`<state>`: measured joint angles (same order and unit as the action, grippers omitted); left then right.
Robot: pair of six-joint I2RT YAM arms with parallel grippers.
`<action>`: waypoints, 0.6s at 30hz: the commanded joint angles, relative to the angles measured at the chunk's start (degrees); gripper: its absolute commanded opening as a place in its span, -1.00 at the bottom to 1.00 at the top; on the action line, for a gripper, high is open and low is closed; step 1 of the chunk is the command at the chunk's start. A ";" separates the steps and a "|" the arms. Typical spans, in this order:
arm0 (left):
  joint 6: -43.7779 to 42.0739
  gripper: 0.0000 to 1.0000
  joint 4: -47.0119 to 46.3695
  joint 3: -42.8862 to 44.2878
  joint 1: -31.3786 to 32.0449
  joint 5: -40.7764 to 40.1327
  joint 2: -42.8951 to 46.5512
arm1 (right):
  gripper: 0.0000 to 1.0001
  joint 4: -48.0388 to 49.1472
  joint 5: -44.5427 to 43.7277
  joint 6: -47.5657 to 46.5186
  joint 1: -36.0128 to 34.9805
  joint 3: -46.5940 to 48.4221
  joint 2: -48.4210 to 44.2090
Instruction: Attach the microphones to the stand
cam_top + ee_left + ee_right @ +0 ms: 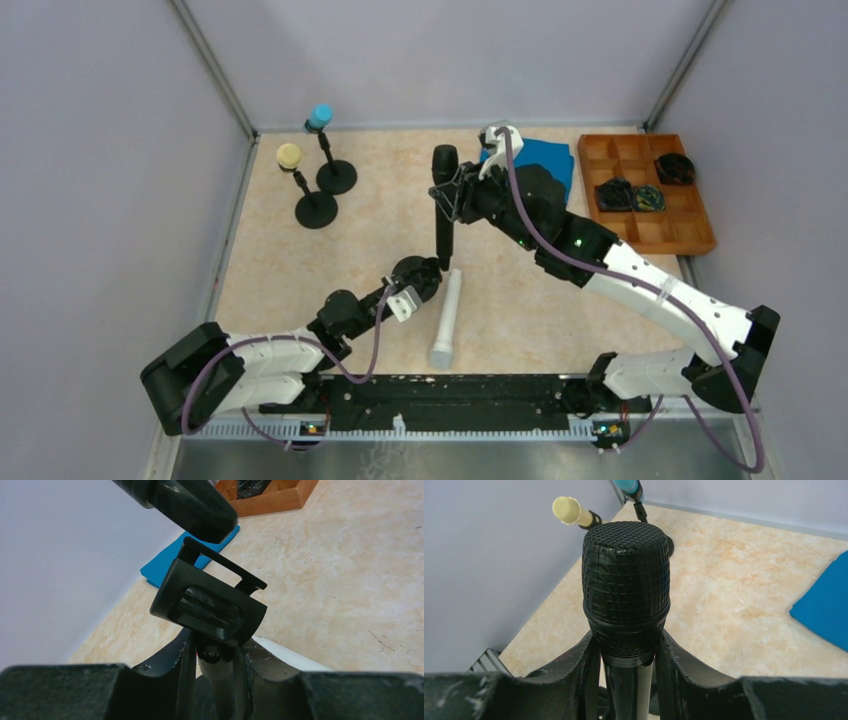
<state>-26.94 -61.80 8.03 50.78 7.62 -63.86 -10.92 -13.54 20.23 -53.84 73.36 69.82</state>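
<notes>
My right gripper (462, 195) is shut on the black microphone (444, 205) just below its mesh head (626, 585) and holds it above the table, tail toward the left arm. My left gripper (215, 650) is shut on the stem of a black stand; its open clip (210, 605) sits just under the microphone's tail (185, 500), a small gap between them. The white microphone (447, 320) lies flat on the table beside the left gripper (408, 290). The cream microphone (289, 156) and the light blue microphone (320, 115) sit on stands at the back left.
A wooden compartment tray (690, 235) with black items stands at the back right, a blue cloth (548, 160) beside it. The two round stand bases (316, 210) rest near the left wall. Grey walls close in the table on three sides.
</notes>
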 commanded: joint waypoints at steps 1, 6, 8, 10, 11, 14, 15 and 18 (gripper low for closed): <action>0.93 -1.00 0.98 -2.89 0.28 0.79 -0.87 | -1.00 3.67 -0.96 0.14 -0.30 5.69 1.87; 1.23 -1.00 0.47 -3.20 0.28 1.71 -1.49 | -1.00 3.87 1.54 -0.15 -0.27 9.03 5.04; 1.11 -1.00 0.37 -3.21 0.33 2.00 -1.55 | -1.00 3.76 2.31 -0.15 -0.32 9.77 6.02; 1.03 -1.00 0.41 -3.21 0.37 2.07 -1.62 | -1.00 3.40 3.24 -0.19 -0.31 10.04 6.98; 1.00 -1.00 0.39 -3.20 0.37 2.11 -1.73 | -1.00 3.18 3.77 -0.17 -0.30 10.00 7.28; 0.95 -1.00 0.44 -3.28 0.37 2.09 -1.74 | -1.00 1.99 5.39 -0.35 -0.30 9.74 7.86; 0.93 -1.00 0.45 -3.29 0.37 1.95 -1.87 | -1.00 1.44 5.90 -0.48 -0.30 9.44 7.95; 0.86 -1.00 0.62 -3.35 0.39 1.71 -1.84 | -1.00 -0.07 6.67 -0.49 -0.31 8.61 7.85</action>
<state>-26.46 -64.86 6.57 50.78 8.32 -64.31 -10.57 -9.17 20.12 -53.84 80.42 78.11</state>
